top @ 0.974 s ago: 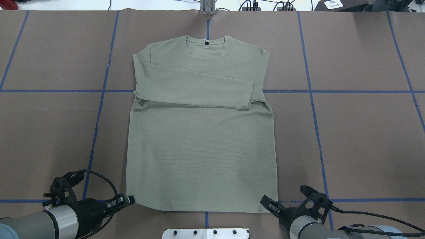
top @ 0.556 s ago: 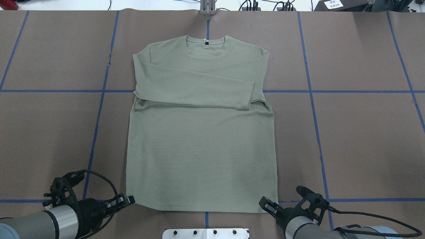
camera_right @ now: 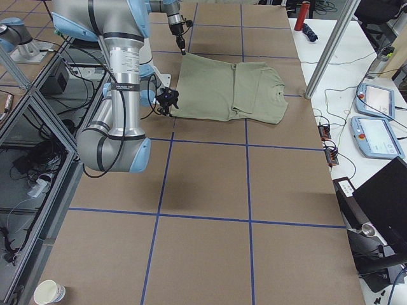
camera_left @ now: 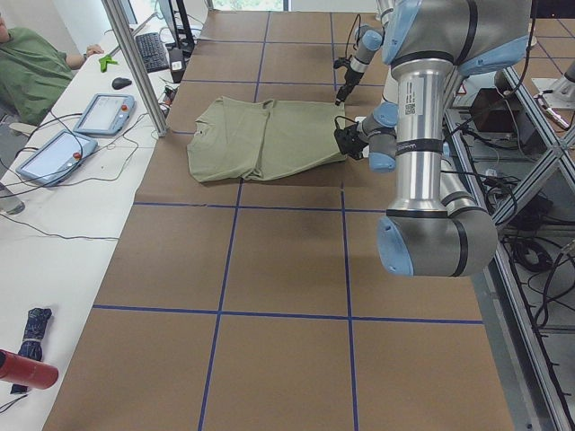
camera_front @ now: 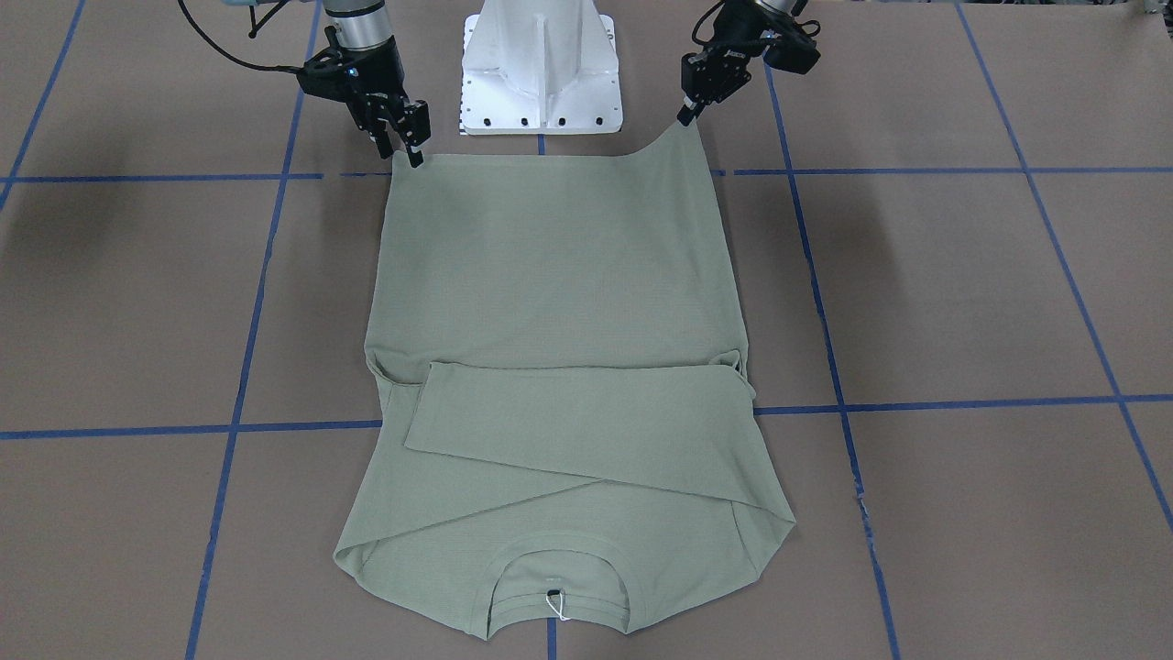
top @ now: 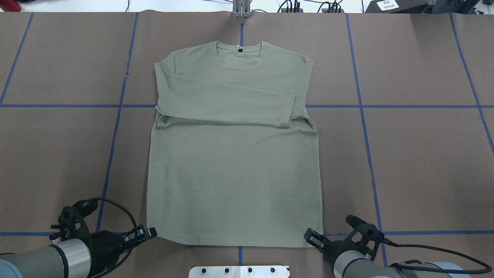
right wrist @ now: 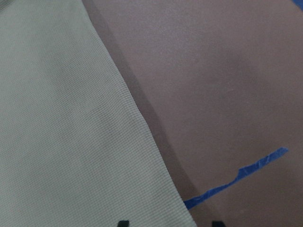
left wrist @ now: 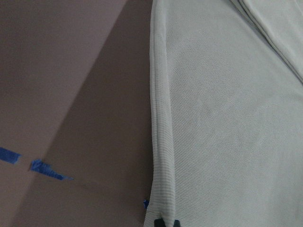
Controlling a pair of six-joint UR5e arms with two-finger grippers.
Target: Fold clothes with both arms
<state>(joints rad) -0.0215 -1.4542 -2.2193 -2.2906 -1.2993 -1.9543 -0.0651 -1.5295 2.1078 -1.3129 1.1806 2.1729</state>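
The sage-green shirt (top: 231,173) lies flat on the brown table, collar far from me, both sleeves folded across the chest. My left gripper (top: 153,232) is shut on the near left hem corner. In the front-facing view that corner rises off the table to the left gripper (camera_front: 685,115). The left wrist view shows the fingertips close together on the hem edge (left wrist: 158,142). My right gripper (top: 308,234) is open at the near right hem corner. In the right wrist view its fingertips stand wide apart on either side of the shirt edge (right wrist: 142,127).
The white pedestal base (camera_front: 541,64) stands between the arms at the near table edge. Blue tape lines (top: 115,127) grid the table. A person (camera_left: 31,67) sits beside tablets (camera_left: 103,112) past the far edge. A metal post (camera_right: 327,51) rises there.
The right gripper has shifted a little at the near right hem corner. The left gripper and the shirt have stayed put.
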